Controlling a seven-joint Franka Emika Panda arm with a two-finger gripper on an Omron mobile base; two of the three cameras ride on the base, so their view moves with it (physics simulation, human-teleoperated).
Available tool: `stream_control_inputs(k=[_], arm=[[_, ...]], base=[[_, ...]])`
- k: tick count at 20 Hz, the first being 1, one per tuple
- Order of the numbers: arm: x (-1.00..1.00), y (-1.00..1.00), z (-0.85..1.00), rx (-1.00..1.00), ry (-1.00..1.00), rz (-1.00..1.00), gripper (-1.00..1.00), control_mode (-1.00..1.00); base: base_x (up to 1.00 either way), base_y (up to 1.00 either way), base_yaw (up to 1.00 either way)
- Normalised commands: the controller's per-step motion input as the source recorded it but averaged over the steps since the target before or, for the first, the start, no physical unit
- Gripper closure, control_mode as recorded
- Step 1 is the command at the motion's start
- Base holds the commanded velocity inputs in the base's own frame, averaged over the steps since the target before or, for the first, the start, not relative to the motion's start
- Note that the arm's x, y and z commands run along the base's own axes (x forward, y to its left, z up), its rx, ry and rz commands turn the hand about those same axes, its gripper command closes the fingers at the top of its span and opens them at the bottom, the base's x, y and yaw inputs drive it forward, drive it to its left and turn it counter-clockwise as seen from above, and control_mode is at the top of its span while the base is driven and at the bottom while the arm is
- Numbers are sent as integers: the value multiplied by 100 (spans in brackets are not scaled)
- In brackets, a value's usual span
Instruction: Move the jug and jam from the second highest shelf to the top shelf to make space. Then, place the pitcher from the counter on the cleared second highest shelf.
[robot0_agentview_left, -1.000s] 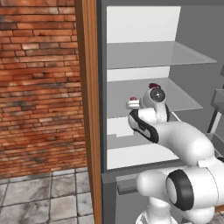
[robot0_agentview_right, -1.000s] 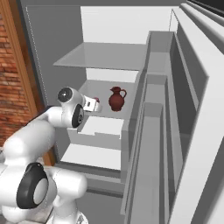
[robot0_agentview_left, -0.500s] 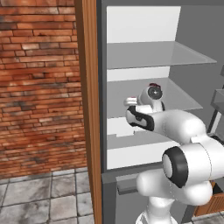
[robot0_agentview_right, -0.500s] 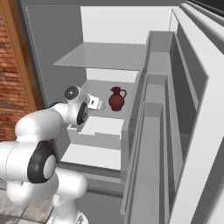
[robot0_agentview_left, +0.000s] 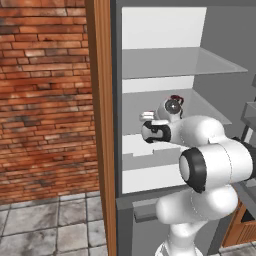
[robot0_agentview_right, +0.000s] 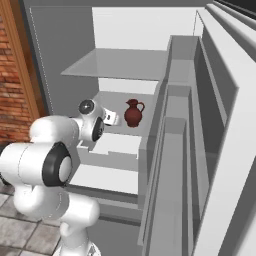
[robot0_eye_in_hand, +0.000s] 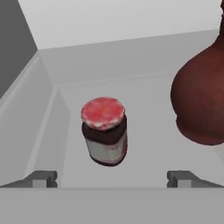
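The jam (robot0_eye_in_hand: 105, 131), a small glass jar with a red lid and pale label, stands upright on the second highest shelf (robot0_eye_in_hand: 144, 109) just beyond my fingertips (robot0_eye_in_hand: 41, 178). My gripper (robot0_eye_in_hand: 112, 179) is open, its jaws wide apart and level with the jar's base, touching nothing. The red-brown jug (robot0_eye_in_hand: 201, 100) stands to the jam's right. From the right base view the jug (robot0_agentview_right: 133, 113) sits on the second highest shelf (robot0_agentview_right: 150, 107) beside my gripper (robot0_agentview_right: 112, 119). The top shelf (robot0_agentview_right: 115, 65) above is bare. My gripper (robot0_agentview_left: 147, 116) reaches in below the top shelf (robot0_agentview_left: 175, 60). The pitcher is out of view.
The grey cabinet's side wall (robot0_eye_in_hand: 17, 39) is close on the jam's left. A wooden post (robot0_agentview_left: 100, 125) and a brick wall (robot0_agentview_left: 45, 100) flank the cabinet. Lower grey shelves (robot0_agentview_right: 107, 177) lie beneath my arm. A brown wooden front (robot0_agentview_left: 245, 227) shows at lower right.
My hand has risen and pushed further into the second highest shelf, and the elbow has swung up in front of the base cameras. The jaws stayed open; jug unmoved.
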Motion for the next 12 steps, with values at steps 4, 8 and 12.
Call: stream_control_inputs(k=[4, 8, 12], arm=[[39, 0, -15, 0, 0, 0, -100, -100], [38, 0, -12, 0, 0, 0, -100, -100], [33, 0, -13, 0, 0, 0, -100, -100]], base=[[0, 0, 0], [0, 0, 0], [0, 0, 0]])
